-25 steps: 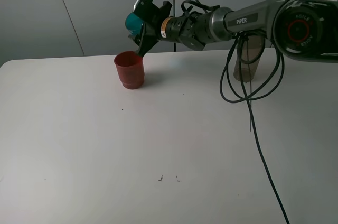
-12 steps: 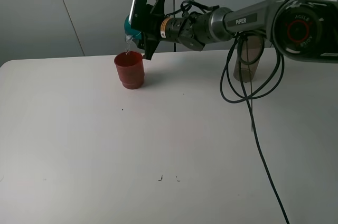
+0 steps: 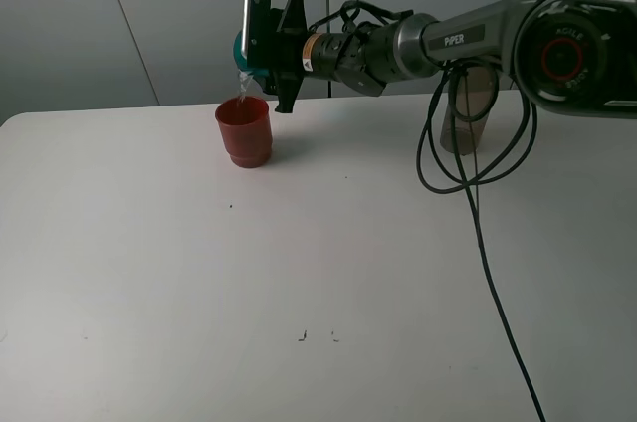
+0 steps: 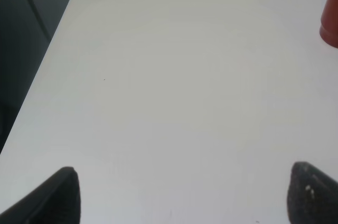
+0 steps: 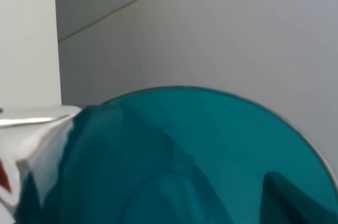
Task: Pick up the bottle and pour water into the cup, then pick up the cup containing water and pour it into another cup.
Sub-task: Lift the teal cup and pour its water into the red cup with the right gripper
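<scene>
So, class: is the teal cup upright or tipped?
Tipped. The right gripper holds the teal cup on its side above the red cup, water streaming from its rim.

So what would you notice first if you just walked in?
The right gripper holds a teal cup tipped over, above the far side of the table. A thin stream of water falls from it into the red cup standing just below.

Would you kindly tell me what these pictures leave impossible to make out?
- Water level in the red cup: its opaque wall hides it in the high view; the left wrist view's edge cuts the cup off.
- The teal cup: mostly behind the right end effector in the high view.
- The bottle: crossed by cables there; contents unclear.
</scene>
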